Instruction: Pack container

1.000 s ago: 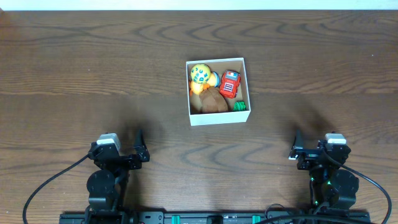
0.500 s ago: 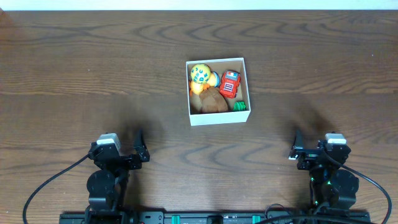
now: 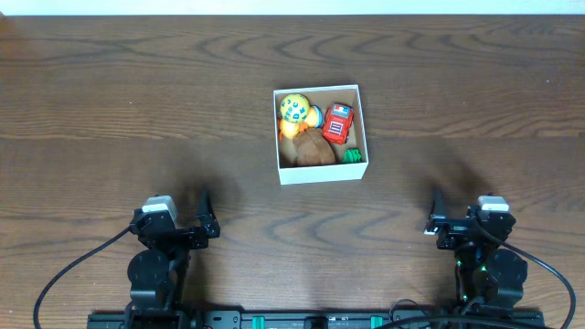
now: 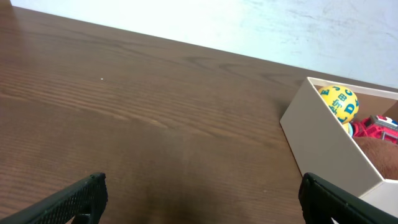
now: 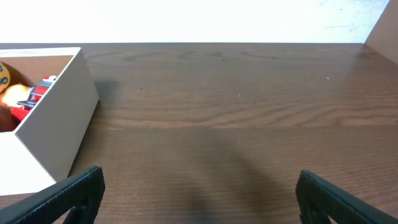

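So the container point(image 3: 322, 173), a little square white cardboard box, sits about mid-table on the dark wood table point(image 3: 110, 110), a touch right of center and on the far side of both arms, well apart from either one. It's got stuff in it: a yellow ball point(image 3: 294, 108) with blue letters in the far-left corner, a red toy car point(image 3: 338, 122) just to the right of it, a brown lump point(image 3: 313, 148) near the front wall, and a small green piece point(image 3: 352, 155) tucked in the near-right corner. I can't tell what the brown thing really is. The left gripper point(image 4: 203, 186) hangs near the front edge on the left with its jaws spread wide and nothing between them. The right gripper point(image 5: 200, 180) is the same deal on the right side, jaws wide apart and holding nothing.
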